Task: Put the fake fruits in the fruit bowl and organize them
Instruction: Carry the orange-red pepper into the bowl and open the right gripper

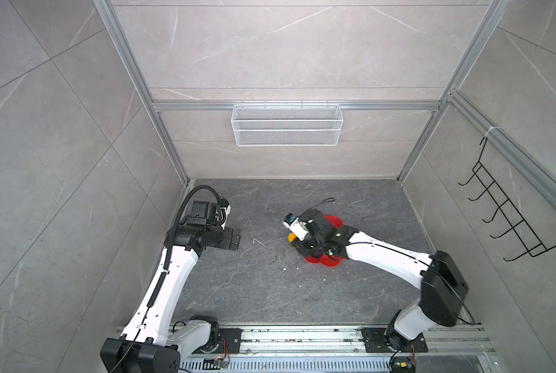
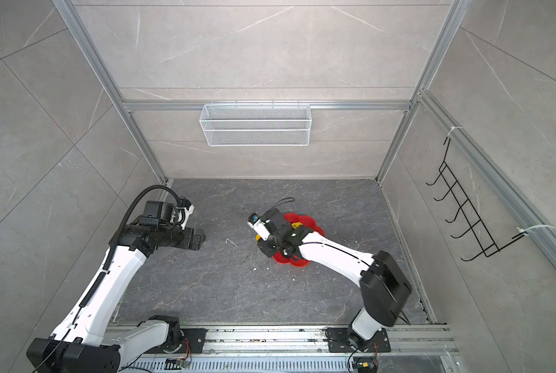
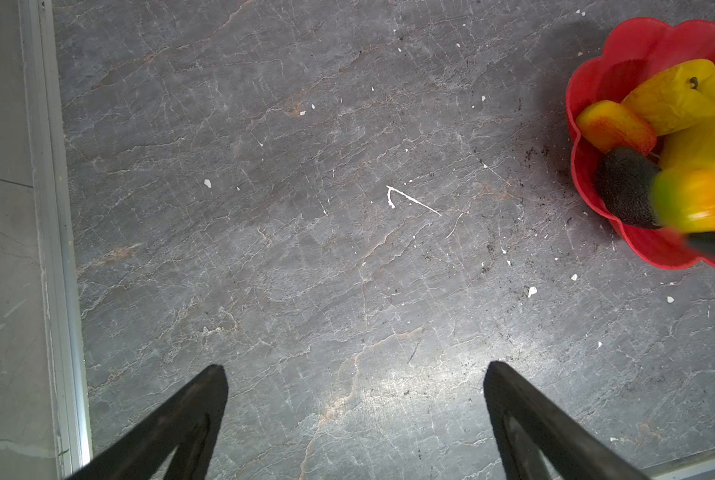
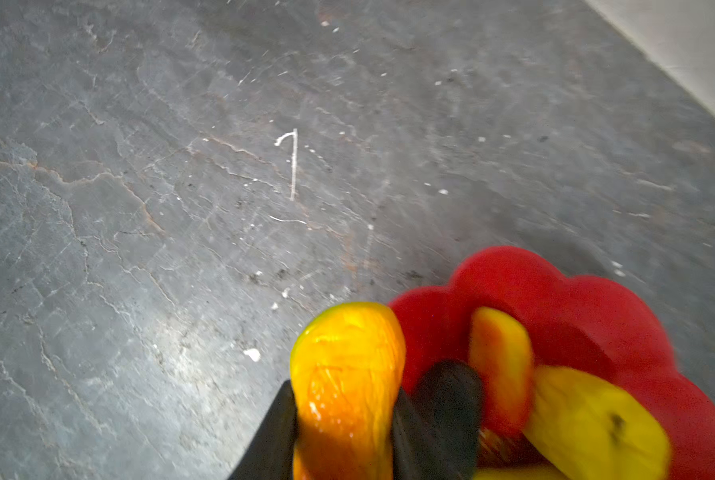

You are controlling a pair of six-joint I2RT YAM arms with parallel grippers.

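A dark grey stone floor (image 1: 270, 290) with white specks (image 1: 283, 269) is seen in a top view, closed in by pale grey tiled walls (image 1: 286, 48) and silver bars (image 1: 296, 106), with a white wire basket (image 1: 286, 129) hung at 12 o'clock, a black hook rack (image 1: 503, 219) at 3 o'clock and a metal rail (image 1: 302, 336) at 6 o'clock.

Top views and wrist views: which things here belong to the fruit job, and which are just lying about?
Job:
fruit bowl; orange fruit held by the right gripper; in the bowl, orange-red fruit, dark fruit, stemmed yellow fruit, plain yellow fruit.

Lying about:
wire-mesh basket; black hook rack; white scratch mark; left gripper, open and empty.
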